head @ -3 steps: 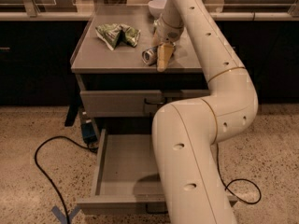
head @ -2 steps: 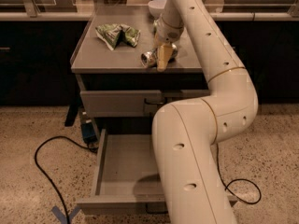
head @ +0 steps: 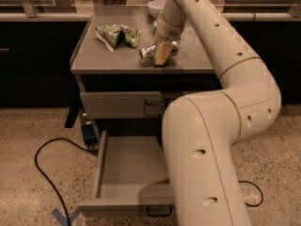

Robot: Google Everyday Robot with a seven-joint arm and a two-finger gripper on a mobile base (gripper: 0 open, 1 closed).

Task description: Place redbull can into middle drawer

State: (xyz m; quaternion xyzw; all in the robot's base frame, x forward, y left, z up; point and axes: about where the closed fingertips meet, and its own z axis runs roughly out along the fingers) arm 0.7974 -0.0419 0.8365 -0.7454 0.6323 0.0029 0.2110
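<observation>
Silver redbull can [head: 146,55] lies on its side on the cabinet top [head: 94,60], barely shifted in the last second. The gripper [head: 161,55] stays right against it; whether it has clamped, I cannot tell. No lift yet, and the middle drawer [head: 131,168] waits open below.

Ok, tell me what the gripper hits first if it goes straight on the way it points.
Pointing down, the gripper sits right at the redbull can, which lies on the cabinet top. It would probably meet the can first, then the top; depth is unclear.
</observation>
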